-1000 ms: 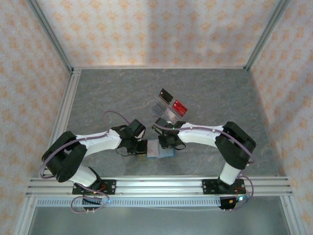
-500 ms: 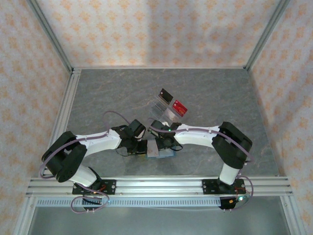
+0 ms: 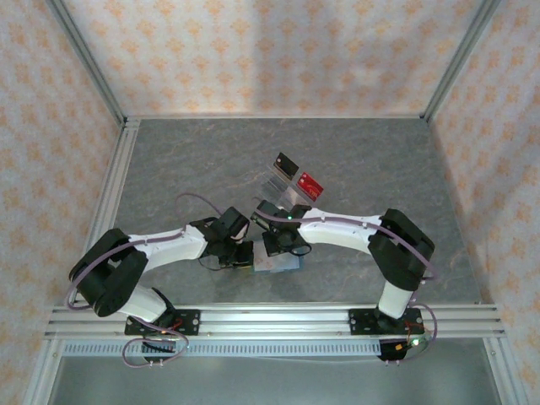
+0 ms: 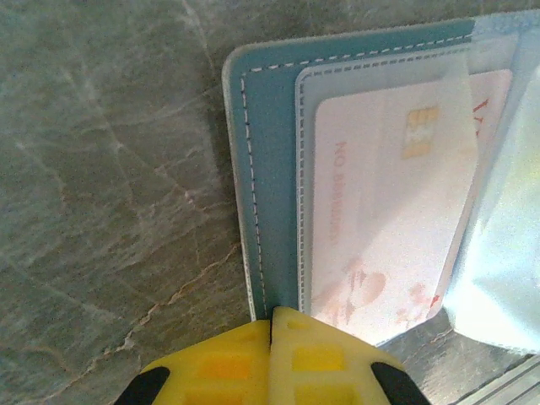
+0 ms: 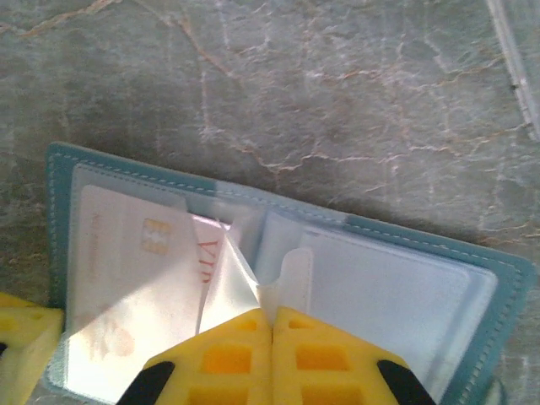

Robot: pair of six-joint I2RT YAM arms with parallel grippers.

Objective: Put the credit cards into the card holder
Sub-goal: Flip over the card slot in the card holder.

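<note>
LEFT: left gripper (image 4: 272, 316) tips pressed together, bearing on card holder (image 4: 266, 186) edge | RIGHT: right gripper (image 5: 272, 325) pinches floppy clear sleeve (image 5: 240, 274) | CARDS: black card (image 3: 286, 163) and red card (image 3: 312, 183) stand beyond your right claw | HANDLING: light, stiff, slick, so take the exposed top edge.

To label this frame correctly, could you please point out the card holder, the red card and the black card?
card holder (image 4: 257, 169), left wrist view, on its teal stitched border.
red card (image 3: 312, 183), top external view, middle of its face.
black card (image 3: 284, 163), top external view, middle of its face.
</note>
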